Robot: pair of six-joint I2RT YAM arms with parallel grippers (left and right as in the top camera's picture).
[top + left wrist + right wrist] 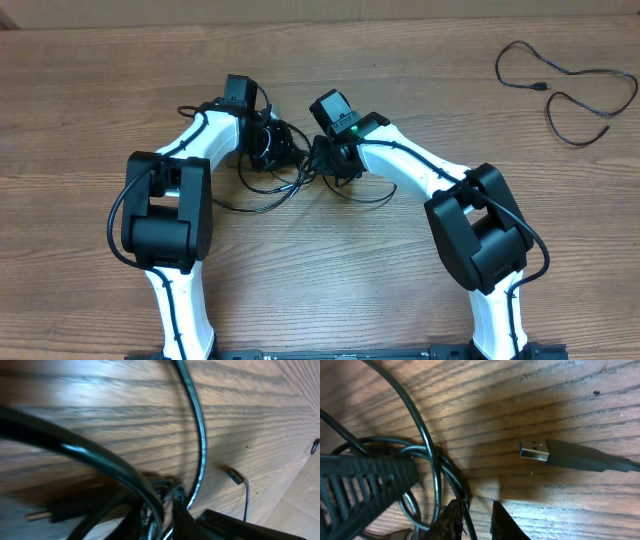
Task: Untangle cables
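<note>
A brown wood-grain worktop (330, 300) fills the overhead view, its grain running side to side. Soft, even light leaves faint shadows on its surface.

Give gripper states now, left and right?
Left gripper: cannot tell, buried in cables.
Right gripper: slightly open, one cable between its fingers.

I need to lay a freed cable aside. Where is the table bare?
Bare wood lies left of the left arm, in the near middle between it and the right arm, and along the far edge between the tangle and the loose cable at far right. Crowded: the centre, around the tangle.
</note>
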